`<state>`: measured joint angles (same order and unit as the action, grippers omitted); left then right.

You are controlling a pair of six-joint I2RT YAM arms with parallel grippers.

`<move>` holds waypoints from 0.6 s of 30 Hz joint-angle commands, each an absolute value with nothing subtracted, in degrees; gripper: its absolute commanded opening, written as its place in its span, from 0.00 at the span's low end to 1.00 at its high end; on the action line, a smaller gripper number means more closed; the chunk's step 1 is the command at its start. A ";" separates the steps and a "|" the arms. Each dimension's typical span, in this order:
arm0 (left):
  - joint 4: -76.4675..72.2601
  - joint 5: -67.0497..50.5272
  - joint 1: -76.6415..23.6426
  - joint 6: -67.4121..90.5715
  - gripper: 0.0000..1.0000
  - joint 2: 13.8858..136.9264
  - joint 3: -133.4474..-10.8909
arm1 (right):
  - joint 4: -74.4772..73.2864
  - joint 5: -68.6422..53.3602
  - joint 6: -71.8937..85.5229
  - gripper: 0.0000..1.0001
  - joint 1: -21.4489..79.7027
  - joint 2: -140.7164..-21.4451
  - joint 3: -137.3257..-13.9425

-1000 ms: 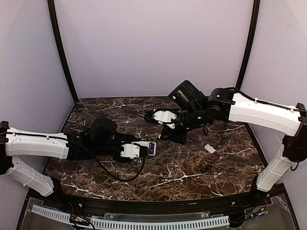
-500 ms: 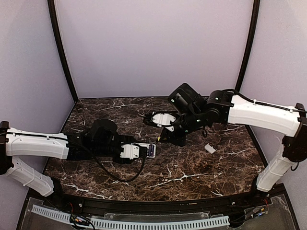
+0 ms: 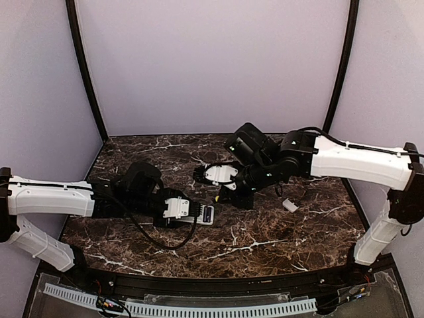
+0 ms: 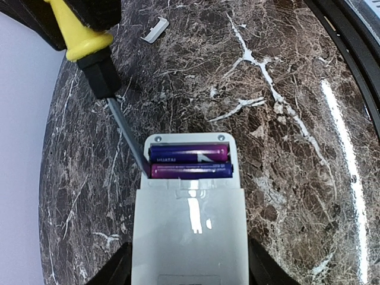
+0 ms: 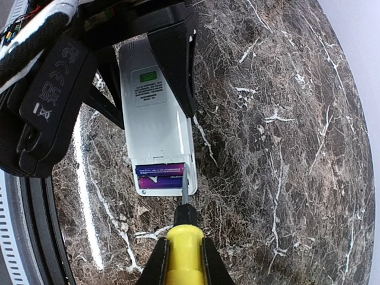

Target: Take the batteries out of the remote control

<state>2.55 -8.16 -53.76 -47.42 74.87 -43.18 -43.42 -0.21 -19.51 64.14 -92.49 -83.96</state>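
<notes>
In the left wrist view the remote (image 4: 189, 231) runs off the near edge, and the screwdriver (image 4: 89, 53) handle is cut off at the top. Its tip is lost beside the left ends of the batteries (image 4: 190, 157). From above, the batteries are one purple speck, too small to separate.

My left arm (image 3: 53, 199), right arm (image 3: 358, 162): white shells, black joints. 1 black cable (image 3: 159, 248) off left forearm. Left hand (image 4: 190, 268), right hand (image 5: 184, 261): black fingers (image 4: 116, 272).
</notes>
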 commanded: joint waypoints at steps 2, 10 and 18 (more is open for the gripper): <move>-1.22 -9.14 -52.99 -45.82 0.00 72.87 -46.12 | -45.93 -3.96 -19.79 0.00 65.60 -93.84 -83.77; -4.32 -5.23 -52.96 -48.85 0.00 72.38 -44.45 | -46.73 -6.14 -19.70 0.00 65.57 -94.53 -84.04; -8.56 -1.97 -53.25 -51.86 0.00 70.42 -41.96 | -48.51 -10.20 -19.65 0.00 64.66 -96.14 -86.39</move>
<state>2.00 -6.50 -53.54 -49.98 74.63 -42.22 -43.83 -1.65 -19.49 63.99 -94.11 -84.99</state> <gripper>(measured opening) 0.572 0.138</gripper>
